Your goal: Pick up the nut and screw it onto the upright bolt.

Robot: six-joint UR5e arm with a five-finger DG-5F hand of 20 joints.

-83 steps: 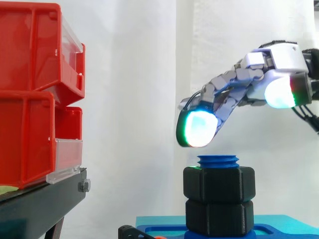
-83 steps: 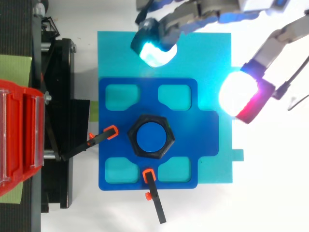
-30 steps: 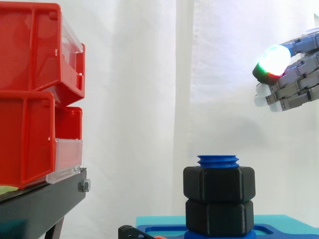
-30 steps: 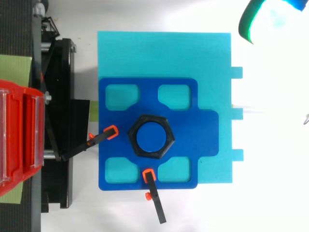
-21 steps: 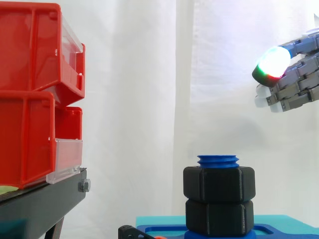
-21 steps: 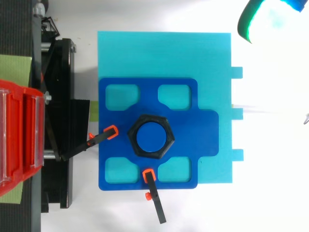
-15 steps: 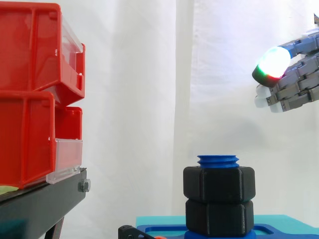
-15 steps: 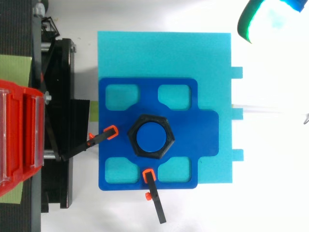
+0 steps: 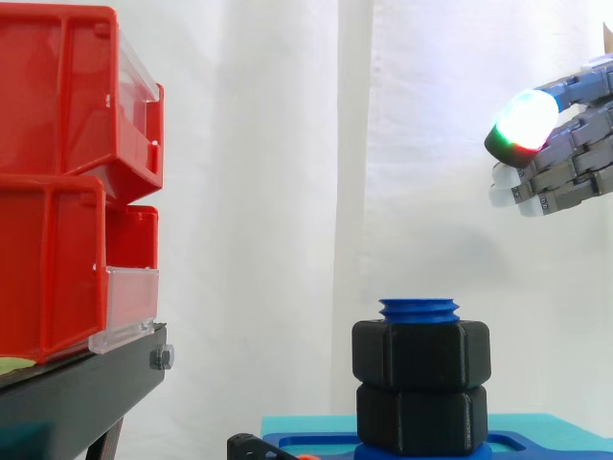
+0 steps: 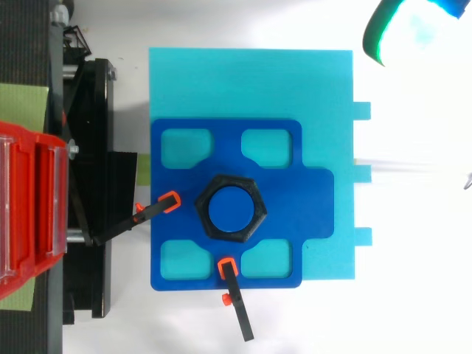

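A black hex nut [image 9: 421,353] sits threaded on the upright blue bolt [image 9: 419,309], above a second black nut [image 9: 421,419]. The bolt's threaded top sticks out just above the upper nut. From above, the nut [image 10: 204,210] rings the bolt [image 10: 229,209] in the middle of the dark blue fixture plate [image 10: 310,199]. My hand [image 9: 565,163] hangs high at the right edge, well above and to the right of the bolt, with relaxed fingers holding nothing. One glowing green-white fingertip [image 10: 413,29] shows at the top right corner in the top view.
Stacked red bins [image 9: 67,182] rest on a black stand [image 9: 77,393] at the left. The blue plate lies on a cyan base [image 10: 251,81]. Two black clamps with orange tips [image 10: 155,210] [image 10: 234,295] press on the plate's left and front edges.
Since 2.8 s ago my hand has lifted away from just above the bolt and drawn back up to the right. Over the last second it has barely moved.
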